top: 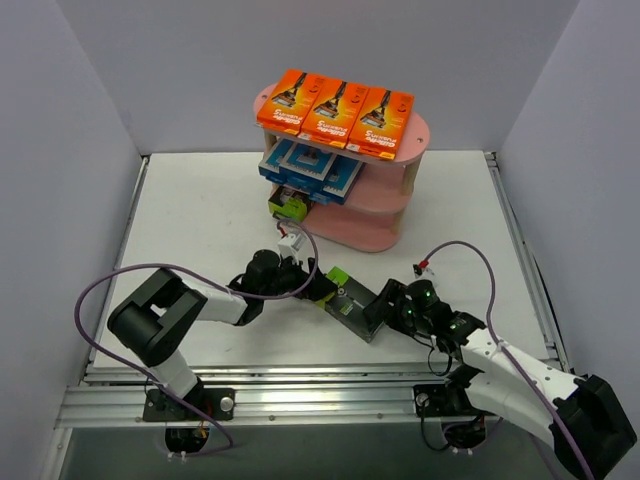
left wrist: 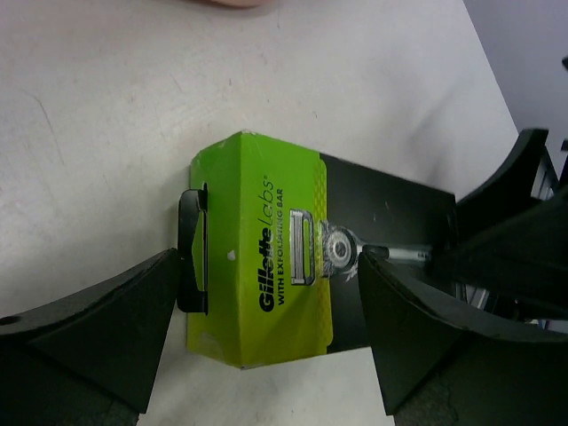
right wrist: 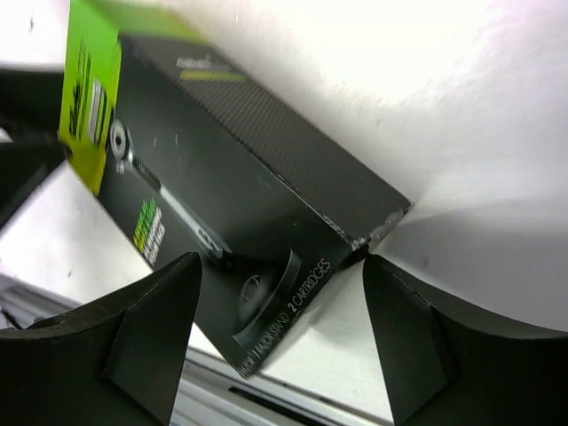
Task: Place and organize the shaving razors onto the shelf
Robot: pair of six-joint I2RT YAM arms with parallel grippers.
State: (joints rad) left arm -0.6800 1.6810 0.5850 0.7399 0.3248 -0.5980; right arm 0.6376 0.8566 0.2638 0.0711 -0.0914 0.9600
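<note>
white table (top: 200,210) boxed in by pale walls on the left, far and right sides, with an aluminium rail (top: 300,398) along the near edge. open surface lies left and right of the shelf (top: 385,228), which stands at the far centre. the strip between the shelf and the grippers is narrow. one black-and-lime pack (top: 352,305) lies flat on the table near front centre, directly between the two arms. left gripper (top: 320,290) straddles its lime end with jaws spread wide, one finger (left wrist: 133,311) just beside the hang tab. contact cannot be confirmed. right gripper (top: 380,306) sits around the black end with jaws partly parted. whether they press on the pack cannot be told. on the shelf, three orange packs (top: 335,110) line the top tier, blue-and-white packs (top: 310,168) fill the middle tier, and a second black-and-lime pack (top: 290,207) protrudes from the bottom tier's left side. a purple cable (top: 100,285) loops over the left arm.
</note>
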